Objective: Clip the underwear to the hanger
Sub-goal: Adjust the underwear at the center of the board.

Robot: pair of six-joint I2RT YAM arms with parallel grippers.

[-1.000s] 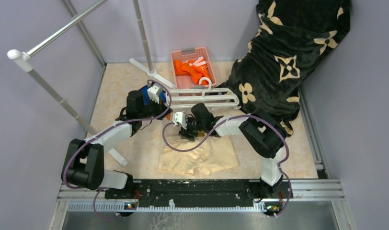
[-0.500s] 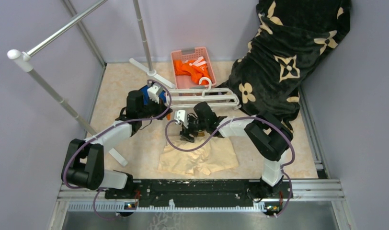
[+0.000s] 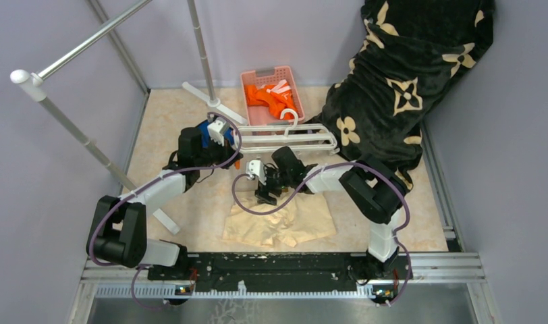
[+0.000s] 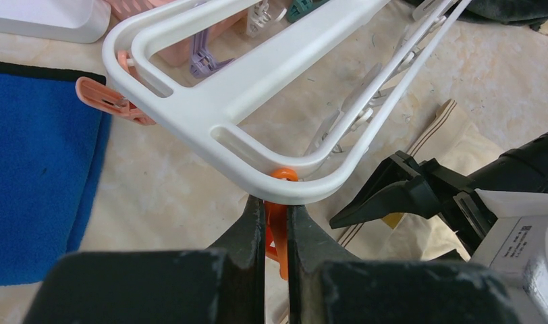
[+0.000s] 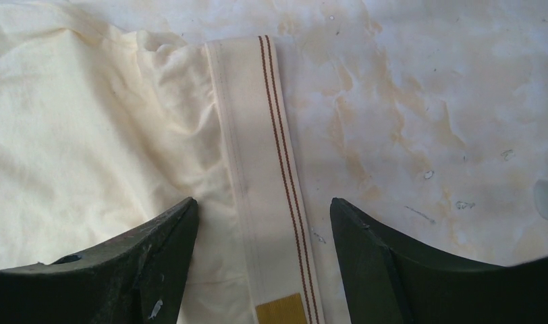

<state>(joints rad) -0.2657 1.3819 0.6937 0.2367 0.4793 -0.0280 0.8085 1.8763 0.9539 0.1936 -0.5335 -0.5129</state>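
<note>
From above, we are seeing the underwear [image 3: 279, 219] lying flat on the tabletop [image 3: 170, 128] at lower centre, long axis left to right, legs toward the bottom edge. The hanger [image 3: 285, 140] is lying above it, bars also left to right.

Left wrist: the left fingers [image 4: 251, 229] are clenching an orange clip [image 4: 279, 233] under the hanger's rounded end.

Right wrist: the right fingers [image 5: 156, 250] are standing spread, released, straddling the striped waistband [image 5: 258, 135] running top to bottom.
</note>
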